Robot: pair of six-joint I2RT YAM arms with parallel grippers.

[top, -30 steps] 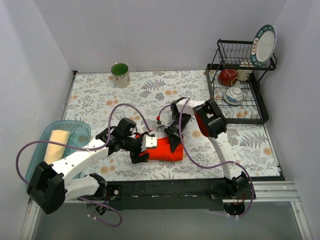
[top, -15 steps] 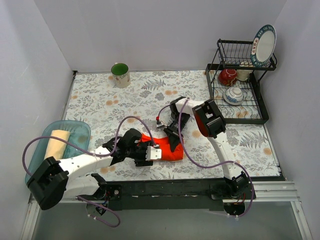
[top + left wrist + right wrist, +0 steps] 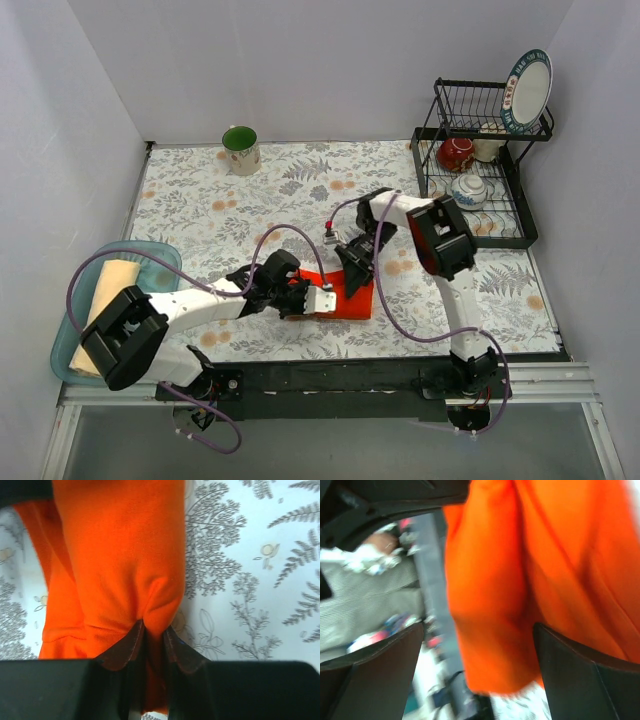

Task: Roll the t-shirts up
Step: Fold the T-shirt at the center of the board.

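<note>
T-shirt (image 3: 120,555) pinched between left fingers (image 3: 125,649).

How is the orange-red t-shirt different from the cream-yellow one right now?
The bright orange-red cloth t-shirt lies on the floral table mat between the arms. The pale cream-yellow cloth t-shirt sits as a neat bundle in the teal plastic tray. The left tool pinches the orange-red one, and the right tool is open around it. No tool holds the cream-yellow one. Both are plain soft cloth.
</note>
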